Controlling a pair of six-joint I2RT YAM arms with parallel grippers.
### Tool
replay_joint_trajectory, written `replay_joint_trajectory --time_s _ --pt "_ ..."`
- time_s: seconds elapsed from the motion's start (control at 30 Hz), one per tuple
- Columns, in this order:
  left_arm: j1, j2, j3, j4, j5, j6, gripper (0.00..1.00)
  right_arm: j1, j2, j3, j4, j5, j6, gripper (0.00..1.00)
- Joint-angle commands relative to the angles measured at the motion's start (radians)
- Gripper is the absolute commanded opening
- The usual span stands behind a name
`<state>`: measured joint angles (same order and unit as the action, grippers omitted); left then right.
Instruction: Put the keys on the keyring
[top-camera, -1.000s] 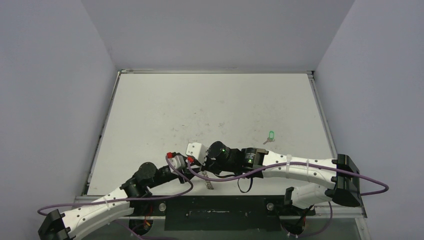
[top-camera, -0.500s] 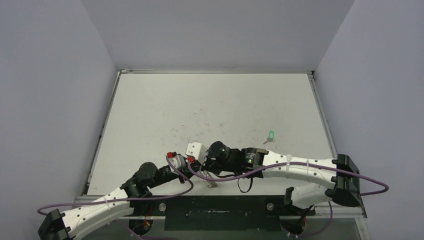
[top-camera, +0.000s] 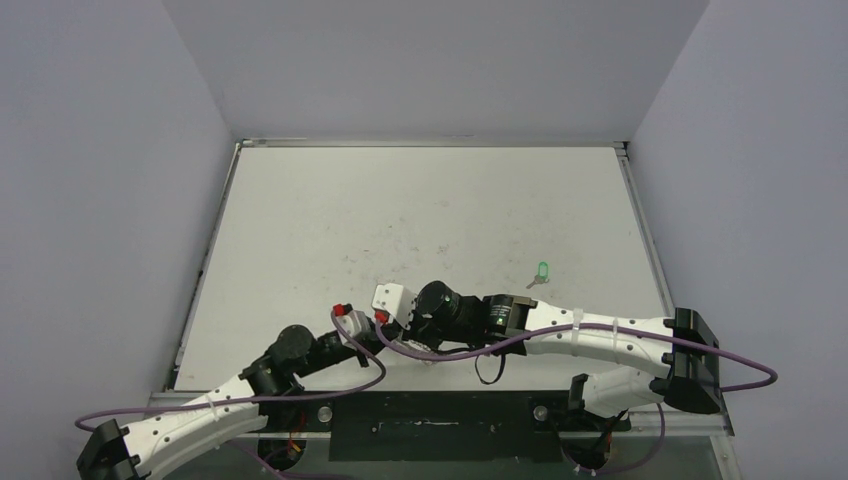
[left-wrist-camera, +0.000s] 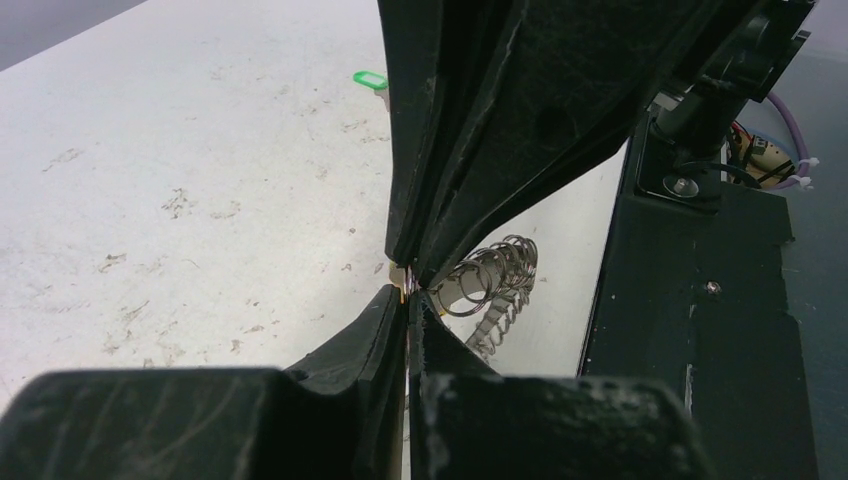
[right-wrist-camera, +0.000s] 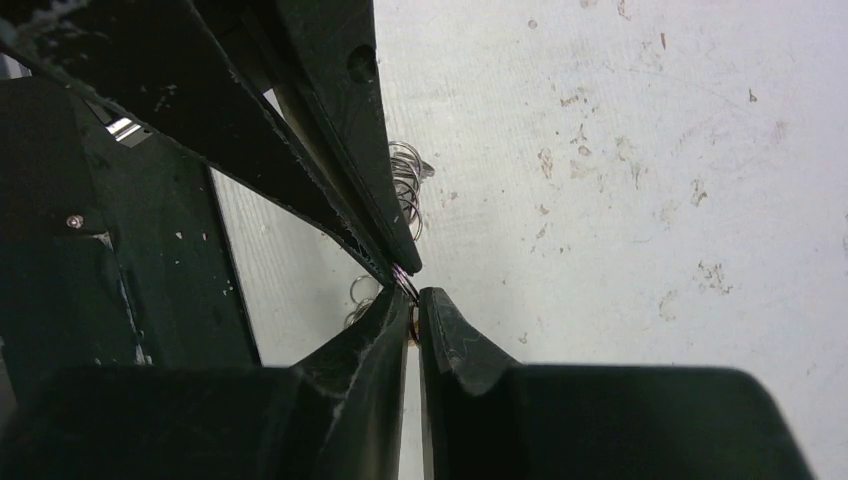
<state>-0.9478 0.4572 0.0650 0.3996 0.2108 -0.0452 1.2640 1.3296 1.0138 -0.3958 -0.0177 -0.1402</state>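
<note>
Left hand (left-wrist-camera: 408, 300) and right hand (right-wrist-camera: 413, 300) meet tip to tip.
Both pinched narrow, the left seemingly on one yellow key (left-wrist-camera: 402, 289); they hide most of one keyring (left-wrist-camera: 495, 275); one green key (top-camera: 542, 269) lies apart on the tabletop (top-camera: 400, 220).

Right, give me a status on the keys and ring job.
Done: no key shows on the ring yet. In hand: the left tool and right tool meet tip to tip, both shut. A yellow key sliver shows at the left tips, and the ring hangs at the pinch, seemingly from the left tool. Left: thread that key, then fetch the green key, lying alone on the table.
</note>
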Motion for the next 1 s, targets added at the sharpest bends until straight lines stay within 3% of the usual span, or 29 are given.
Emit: replay_joint_trajectory --time_s 0.0,0.17,0.3,0.53,0.7,0.87,0.97 --pt "0.001 -0.038 0.012 0.019 -0.039 -0.016 0.0 -0.041 -0.023 -0.012 0.069 -0.069 0.035 0.18" --pt "0.001 -0.085 -0.012 0.024 -0.039 -0.037 0.0 -0.145 -0.116 -0.108 0.208 -0.276 0.07 0.44" --pt "0.001 -0.116 -0.028 0.046 -0.024 -0.054 0.0 -0.203 -0.201 -0.198 0.33 -0.407 0.073 0.51" --pt "0.001 -0.138 -0.051 0.096 0.035 -0.056 0.0 -0.235 -0.209 -0.258 0.444 -0.626 0.037 0.47" --pt "0.001 -0.134 -0.06 0.137 0.085 -0.05 0.0 -0.266 -0.183 -0.261 0.494 -0.714 0.041 0.33" --pt "0.001 -0.127 -0.06 0.149 0.108 -0.049 0.0 -0.309 -0.152 -0.263 0.518 -0.776 0.049 0.3" --pt "0.001 -0.124 -0.06 0.156 0.114 -0.048 0.0 -0.326 -0.125 -0.267 0.532 -0.807 0.052 0.22"
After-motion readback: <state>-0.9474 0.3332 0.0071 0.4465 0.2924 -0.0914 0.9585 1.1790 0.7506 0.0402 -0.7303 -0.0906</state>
